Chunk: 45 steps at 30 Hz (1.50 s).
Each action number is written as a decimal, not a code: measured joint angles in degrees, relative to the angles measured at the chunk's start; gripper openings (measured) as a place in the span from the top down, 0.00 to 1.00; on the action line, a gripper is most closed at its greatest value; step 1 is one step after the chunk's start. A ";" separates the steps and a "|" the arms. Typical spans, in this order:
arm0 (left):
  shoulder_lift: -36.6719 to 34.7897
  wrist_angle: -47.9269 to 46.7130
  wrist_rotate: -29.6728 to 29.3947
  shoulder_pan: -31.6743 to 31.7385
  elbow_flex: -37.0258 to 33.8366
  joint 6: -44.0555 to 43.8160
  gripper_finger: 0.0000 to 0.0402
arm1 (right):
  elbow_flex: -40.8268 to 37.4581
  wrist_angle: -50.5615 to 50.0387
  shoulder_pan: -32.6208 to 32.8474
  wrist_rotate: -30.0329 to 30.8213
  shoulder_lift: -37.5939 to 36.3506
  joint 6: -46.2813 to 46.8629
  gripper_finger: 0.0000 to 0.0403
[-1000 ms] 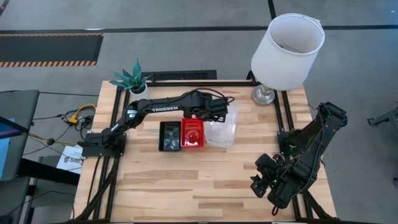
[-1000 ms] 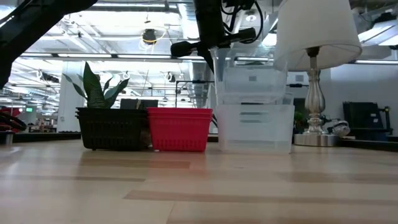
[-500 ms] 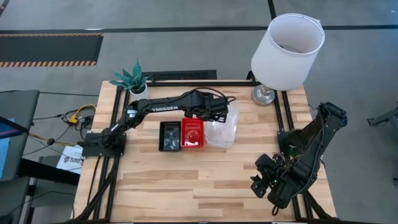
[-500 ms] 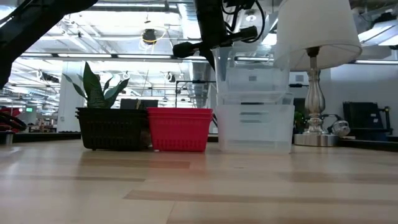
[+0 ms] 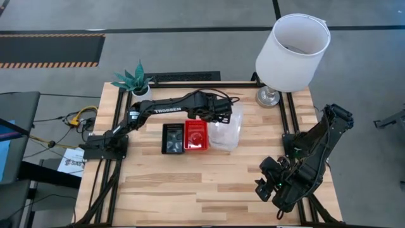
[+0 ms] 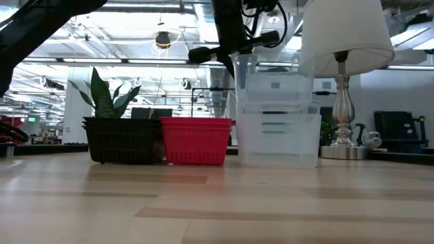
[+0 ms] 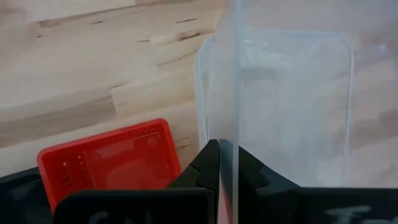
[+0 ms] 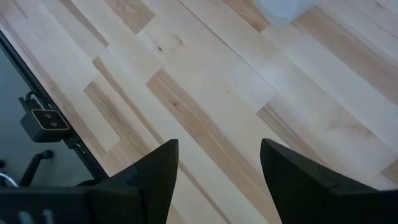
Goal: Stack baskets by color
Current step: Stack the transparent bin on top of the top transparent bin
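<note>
Left gripper (image 7: 227, 163) pinches a clear basket (image 6: 274, 81) above the clear stack (image 6: 278, 139), beside red basket (image 5: 196, 136); right gripper (image 8: 217, 165) gapes empty.

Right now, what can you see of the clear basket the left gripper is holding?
The top clear basket is see-through plastic with rounded corners and a thin rim. The left gripper is shut on its side wall. It sits highest on the clear stack, seemingly not fully nested, right of the red baskets. Its bottom is too faint to make out.
</note>
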 joint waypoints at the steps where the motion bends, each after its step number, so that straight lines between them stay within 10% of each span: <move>1: 0.00 0.03 0.01 -0.13 0.00 -0.02 1.00 | 0.00 -0.01 0.00 -0.01 0.00 0.00 0.38; 45: 2.58 1.64 4.71 0.23 0.04 0.41 0.98 | 0.00 -0.12 1.09 -0.02 0.04 -0.46 0.38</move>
